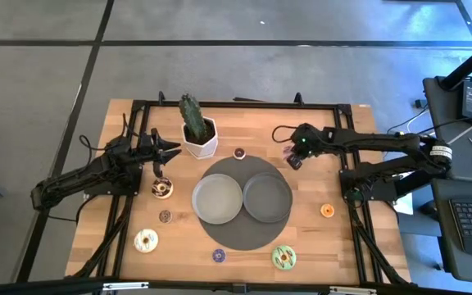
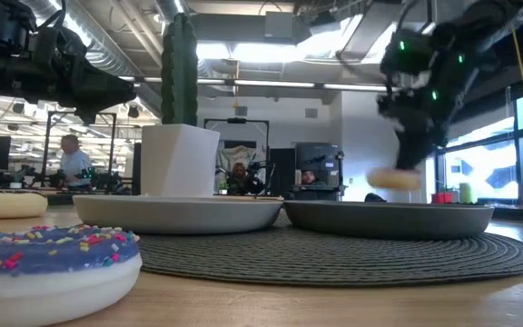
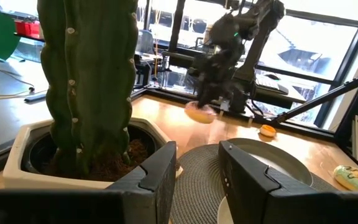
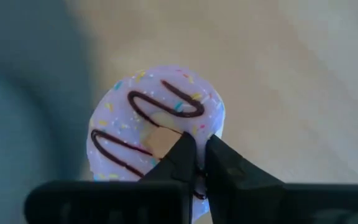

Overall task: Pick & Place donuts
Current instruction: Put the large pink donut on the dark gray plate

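My right gripper hovers right of the cactus pot and beyond the right-hand plate, shut on a pale pink donut iced with a brown zigzag and sprinkles. In the low view this donut hangs above the table. My left gripper is open and touches nothing; it hangs in the air just left of the cactus pot. Other donuts lie flat on the table: brown-and-white, small brown, white, purple, green, orange, and a tiny dark one. My right gripper comes from above, pointing down, and its fingers close on the ring of the pink donut beside the hole. The fingertips cover the exact spot of contact. The donut is lifted clear of the table and sits roughly level below the fingers.
Two grey plates sit side by side on a dark round mat mid-table. The tall cactus in its white pot stands at the far side between the arms. A black frame runs around the wooden table. People show in the room behind.
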### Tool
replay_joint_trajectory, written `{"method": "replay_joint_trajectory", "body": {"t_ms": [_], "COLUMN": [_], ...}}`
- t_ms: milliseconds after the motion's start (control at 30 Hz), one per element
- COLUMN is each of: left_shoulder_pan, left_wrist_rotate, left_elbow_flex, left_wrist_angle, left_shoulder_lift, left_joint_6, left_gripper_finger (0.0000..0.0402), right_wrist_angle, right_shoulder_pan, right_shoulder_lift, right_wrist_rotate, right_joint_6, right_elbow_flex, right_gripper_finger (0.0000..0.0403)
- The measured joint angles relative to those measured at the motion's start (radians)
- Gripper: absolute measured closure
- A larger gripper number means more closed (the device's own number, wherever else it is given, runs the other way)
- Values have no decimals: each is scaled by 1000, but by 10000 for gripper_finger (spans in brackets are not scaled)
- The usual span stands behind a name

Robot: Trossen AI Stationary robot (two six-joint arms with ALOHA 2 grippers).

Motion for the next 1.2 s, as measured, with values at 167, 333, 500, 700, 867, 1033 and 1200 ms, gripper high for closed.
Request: {"method": "replay_joint_trajectory", "body": {"t_ms": [167, 333, 500, 700, 867, 1033, 1200], "left_shoulder_pan": [0, 0, 0, 0, 0, 0, 0], "left_wrist_rotate": [0, 0, 0, 0, 0, 0, 0], "left_elbow_flex": [0, 0, 0, 0, 0, 0, 0], "left_wrist_angle": [0, 0, 0, 0, 0, 0, 0], "left_shoulder_lift": [0, 0, 0, 0, 0, 0, 0], "left_joint_6": [0, 0, 0, 0, 0, 0, 0], "left_gripper_finger": [285, 285, 285, 286, 286, 286, 286], "right_wrist_angle": [49, 109, 110, 199, 259, 257, 263], "right_shoulder_pan": [189, 366, 436, 441, 441, 441, 441], "right_shoulder_lift": [-1, 11, 71, 187, 250, 269, 271], "right_wrist_rotate": [-89, -21, 76, 76, 48, 43, 95], "right_joint_6": [15, 97, 163, 150, 131, 132, 129], "right_elbow_flex": [58, 45, 45, 44, 44, 43, 43], "right_gripper_finger": [372, 372, 373, 367, 367, 366, 366]}}
